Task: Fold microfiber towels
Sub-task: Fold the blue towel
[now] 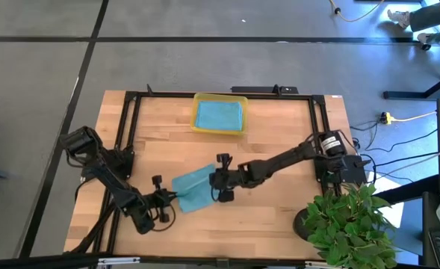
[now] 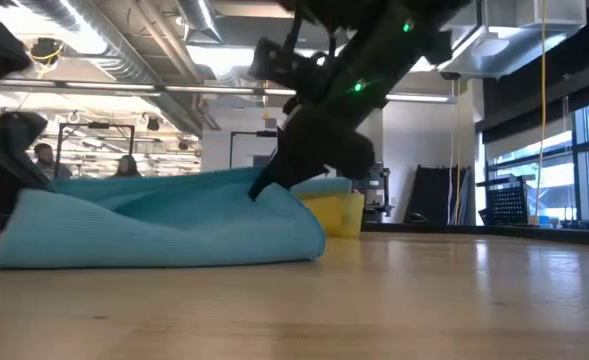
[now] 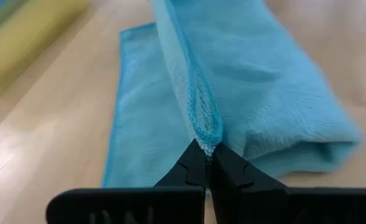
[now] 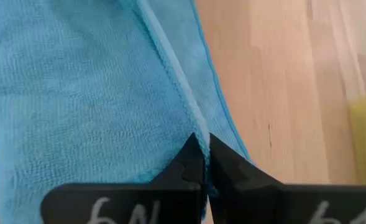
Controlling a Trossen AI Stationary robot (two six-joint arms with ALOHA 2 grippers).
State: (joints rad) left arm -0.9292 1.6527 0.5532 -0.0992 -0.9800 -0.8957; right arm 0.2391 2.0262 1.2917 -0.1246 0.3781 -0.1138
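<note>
A teal-blue microfiber towel (image 1: 193, 188) lies half folded on the wooden table (image 1: 279, 149), in front of the yellow tray (image 1: 220, 129) that holds 1 more blue cloth (image 1: 219, 114). The left gripper (image 3: 206, 155) and the right gripper (image 4: 204, 149) each clamp a towel edge between closed fingers.

**A workshop hall around a wooden table**

The wooden table (image 1: 279, 202) stands on grey floor (image 1: 40, 75) crossed by dark lines. A potted plant (image 1: 350, 224) sits at its near right corner. Beyond, ceiling ducts (image 2: 104, 45), strip lights (image 2: 214, 50) and right-hand windows (image 2: 574, 160).
</note>
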